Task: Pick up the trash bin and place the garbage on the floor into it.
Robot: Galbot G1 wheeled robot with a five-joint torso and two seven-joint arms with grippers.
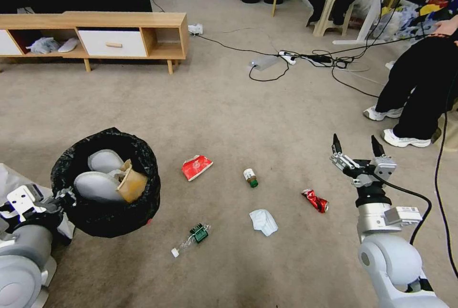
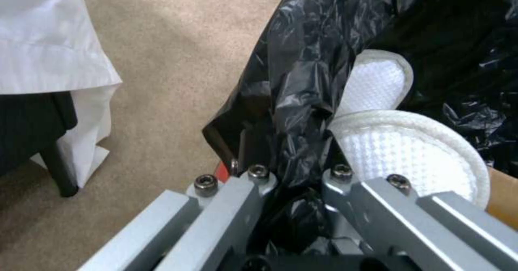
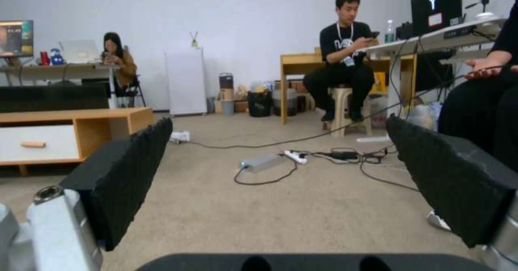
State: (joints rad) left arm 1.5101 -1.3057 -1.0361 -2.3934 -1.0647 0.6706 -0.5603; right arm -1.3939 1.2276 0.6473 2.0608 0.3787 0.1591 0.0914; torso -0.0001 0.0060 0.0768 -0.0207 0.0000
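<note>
Head view: left fingers (image 1: 59,199) grip trash bin (image 1: 107,212) rim; right fingers (image 1: 359,148) spread above crushed can (image 1: 315,200); cables (image 1: 310,59) beyond.

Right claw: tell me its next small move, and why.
Probably lower the right claw toward the crushed red can, the litter piece nearest it. The claw is open, empty and above the beige carpet, while the left claw already holds the black-bag-lined round trash bin by its rim.
</note>
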